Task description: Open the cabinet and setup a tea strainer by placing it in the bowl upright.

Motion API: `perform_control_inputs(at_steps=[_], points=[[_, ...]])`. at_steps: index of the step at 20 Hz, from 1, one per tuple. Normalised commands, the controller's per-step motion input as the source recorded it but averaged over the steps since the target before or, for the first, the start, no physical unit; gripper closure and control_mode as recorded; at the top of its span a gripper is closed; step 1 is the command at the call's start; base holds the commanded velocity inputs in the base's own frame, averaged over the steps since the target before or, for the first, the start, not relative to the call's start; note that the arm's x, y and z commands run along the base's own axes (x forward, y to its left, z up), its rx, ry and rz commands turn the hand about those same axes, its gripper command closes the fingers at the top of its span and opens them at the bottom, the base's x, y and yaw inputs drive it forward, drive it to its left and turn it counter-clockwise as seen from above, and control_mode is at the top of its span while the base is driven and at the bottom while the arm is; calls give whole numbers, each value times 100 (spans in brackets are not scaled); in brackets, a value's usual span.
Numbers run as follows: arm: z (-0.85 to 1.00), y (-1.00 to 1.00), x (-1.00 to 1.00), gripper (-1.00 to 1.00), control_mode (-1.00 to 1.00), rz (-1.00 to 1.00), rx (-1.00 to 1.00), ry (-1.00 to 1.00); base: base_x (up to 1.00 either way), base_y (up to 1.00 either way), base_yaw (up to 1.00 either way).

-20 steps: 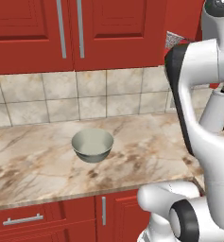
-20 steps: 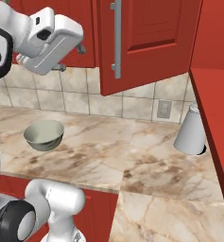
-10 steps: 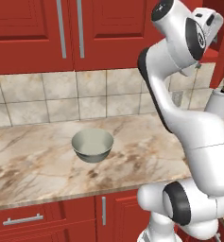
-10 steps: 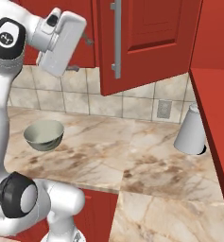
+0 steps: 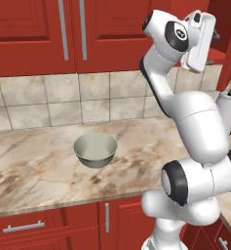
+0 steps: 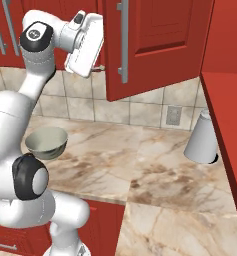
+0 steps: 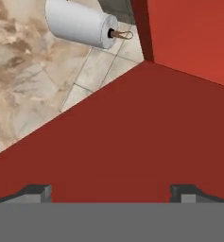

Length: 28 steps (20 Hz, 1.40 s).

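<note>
Arm raised high, gripper [image 7: 111, 191] up at wall-cabinet level; in the hand view its two dark finger tips stand far apart with nothing between them, jaws fully spread, holding nothing. Ahead of the tips is a flat, matte red panel surface. The cabinet [image 6: 155, 45] door hangs swung outward, red wood with a raised-panel face and a vertical silver bar handle [image 6: 123, 42]. Tea strainer cannot be made out in any view. The bowl [image 5: 95, 150] sits upright on the countertop [image 5: 34, 171], round, deep, smooth-rimmed, dull grey-green metal, empty, well below and apart from the hand. Countertop is polished beige-brown veined marble; backsplash [image 5: 53, 100] is square beige stone tile. A white tapered cylinder [image 6: 202, 137] stands in the counter corner beside the red side wall.
</note>
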Motion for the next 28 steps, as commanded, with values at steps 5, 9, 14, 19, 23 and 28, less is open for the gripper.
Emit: perform_control_inputs(at_steps=[5,9,14,19,23,28], points=[[-2,-78,-14,-100,-100,-22,-5,19,0,0,0],[0,-95,-32,-100,-100,-21,0,2,0,0,0],[2,-79,-25,-100,-100,9,2,0,0,0,0],[0,-70,0,-100,-100,14,5,0,0,0,0],[0,-12,0,-100,-100,3,4,0,0,0,0],[-22,53,18,-100,-100,1,13,-11,0,0,0]])
